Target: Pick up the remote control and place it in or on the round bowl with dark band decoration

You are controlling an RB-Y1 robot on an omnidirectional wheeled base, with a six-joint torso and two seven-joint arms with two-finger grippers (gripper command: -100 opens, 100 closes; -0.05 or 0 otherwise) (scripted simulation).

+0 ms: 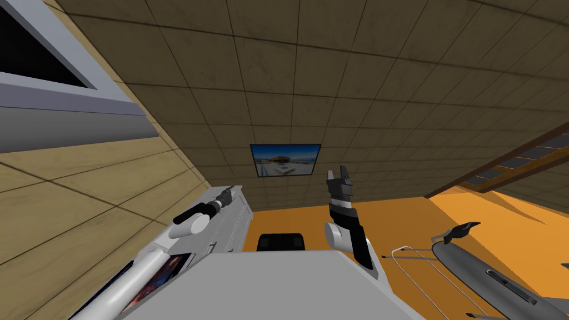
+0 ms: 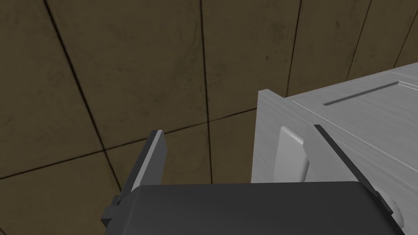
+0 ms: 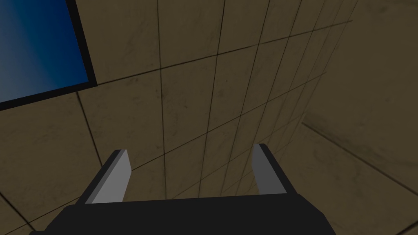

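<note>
The left gripper (image 1: 226,194) is held out low over the top of a grey cabinet (image 1: 236,222), near that top's far corner by the tiled wall (image 1: 333,66). Its fingers (image 2: 153,159) are set apart with nothing between them. In the left wrist view the cabinet's corner and a pale handle (image 2: 292,157) are seen just beside one finger, while the other finger stands against bare wall tiles. The right gripper (image 1: 340,176) is raised upright ahead of the chest, fingers likewise apart and empty. The position of the remote control cannot be told from this stance, so its relation to either pair of fingers cannot be given; the same holds for the round bowl. The step is judged to be search and approach, with the grasp not yet begun. Both grippers are probably held open and lifted so that the cabinet is cleared when the base is turned, perhaps toward the orange floor (image 1: 417,222).
</note>
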